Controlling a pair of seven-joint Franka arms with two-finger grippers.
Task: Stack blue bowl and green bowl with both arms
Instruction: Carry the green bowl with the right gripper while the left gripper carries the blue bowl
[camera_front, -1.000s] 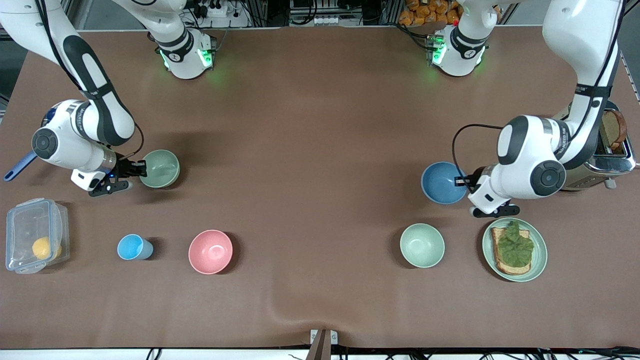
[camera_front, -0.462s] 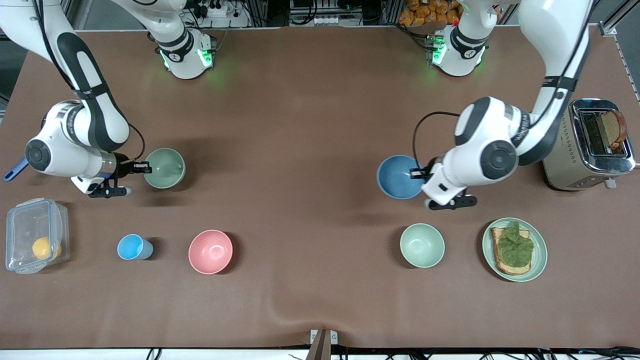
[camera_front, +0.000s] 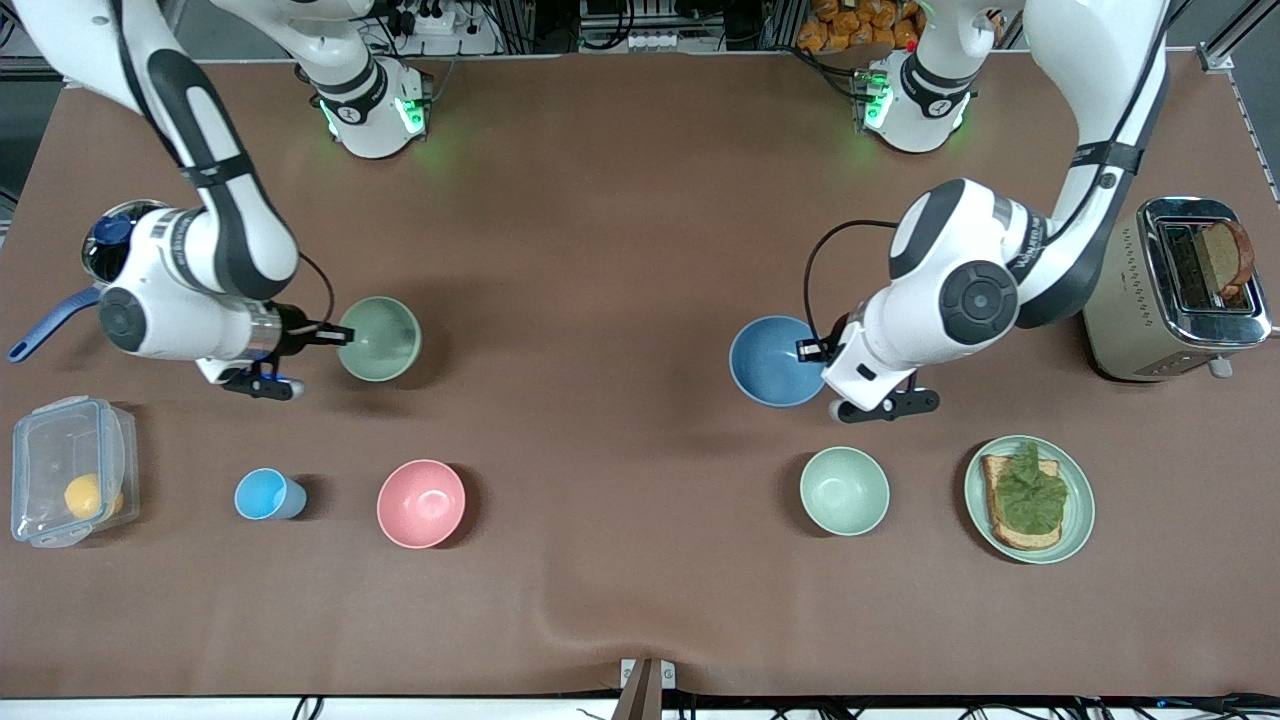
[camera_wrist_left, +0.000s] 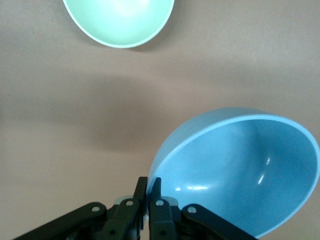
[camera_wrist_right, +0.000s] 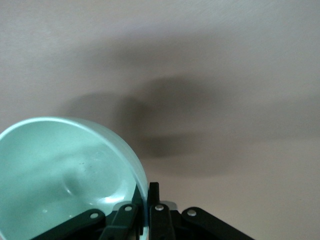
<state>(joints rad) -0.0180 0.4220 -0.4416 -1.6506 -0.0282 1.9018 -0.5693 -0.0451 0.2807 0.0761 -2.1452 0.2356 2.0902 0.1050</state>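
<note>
- The left gripper (camera_front: 812, 352) pinches the rim of the blue bowl (camera_front: 775, 361) between closed fingers; the bowl hangs lifted over bare table, toward the left arm's end
- The right gripper (camera_front: 338, 336) pinches the rim of the green bowl (camera_front: 380, 339) in the same way; the bowl is held over bare table toward the right arm's end
- Risk: each bowl hangs from a single point on its rim. In the wrist views the blue bowl (camera_wrist_left: 240, 170) and the green bowl (camera_wrist_right: 70, 175) tilt away from the fingers, so a quick swing could let a bowl pivot or slip out
- Risk: if both bowls reach the meeting point at one height, rim strikes rim; one bowl needs to sit lower, or rest on the table, before the other goes in
- Risk: a tilted bowl released too high may land on the lower rim and roll off
- Open room: the middle of the table (camera_front: 600, 250) between the two bowls is bare
- Edges to avoid: the mint bowl (camera_front: 844, 490) and the toast plate (camera_front: 1078, 520) lie nearer the front camera than the blue bowl; the pink bowl (camera_front: 421, 503) and the blue cup (camera_front: 266, 494) lie nearer than the green bowl; the toaster (camera_front: 1130, 310) stands at the left arm's end
</note>
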